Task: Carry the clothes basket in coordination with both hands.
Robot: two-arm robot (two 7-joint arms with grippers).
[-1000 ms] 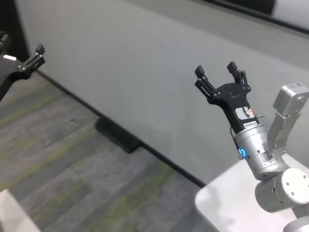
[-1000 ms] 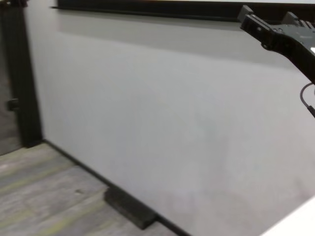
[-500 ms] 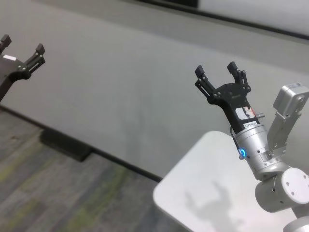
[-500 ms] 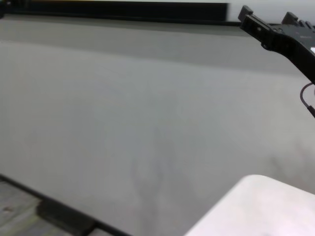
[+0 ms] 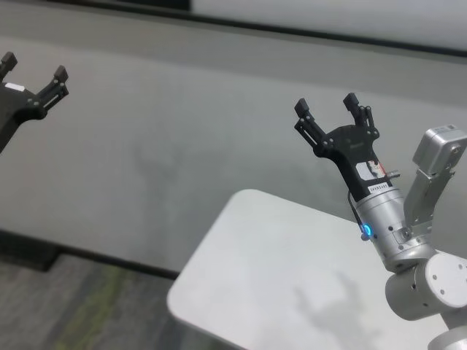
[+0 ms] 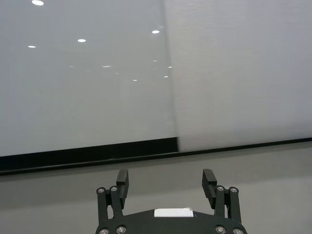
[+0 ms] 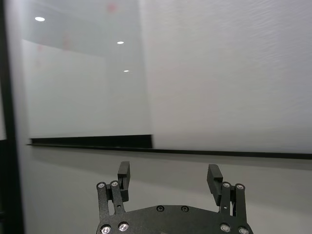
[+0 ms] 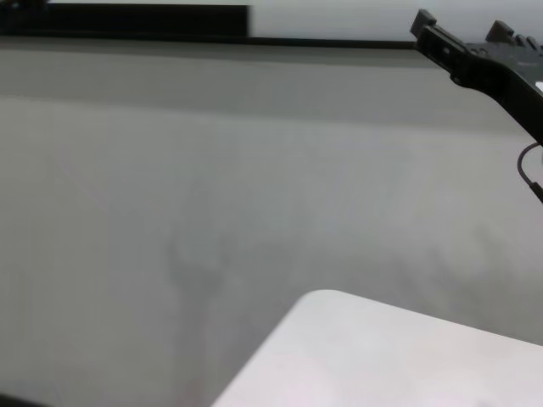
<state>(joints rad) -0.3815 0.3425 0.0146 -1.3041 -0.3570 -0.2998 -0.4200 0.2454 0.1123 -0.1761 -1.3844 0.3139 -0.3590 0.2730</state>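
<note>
The clothes basket is out of view in every frame. My left gripper (image 5: 33, 73) is raised at the far left of the head view, open and empty; it also shows in the left wrist view (image 6: 166, 181), facing a grey wall. My right gripper (image 5: 327, 107) is raised at the right, open and empty, above the corner of a white table (image 5: 277, 277). It also shows in the right wrist view (image 7: 170, 176) and at the top right of the chest view (image 8: 462, 30).
A grey wall (image 5: 182, 109) with a black strip along its top fills the background. The white table (image 8: 382, 356) has a rounded corner pointing left. Grey striped floor (image 5: 58, 313) lies at the lower left, with a dark baseboard along the wall.
The whole view has swung sideways: the wall and floor slid left, the dark block on the floor slid to the left edge of the head view, and the white table came in from the right. Both grippers keep their pose.
</note>
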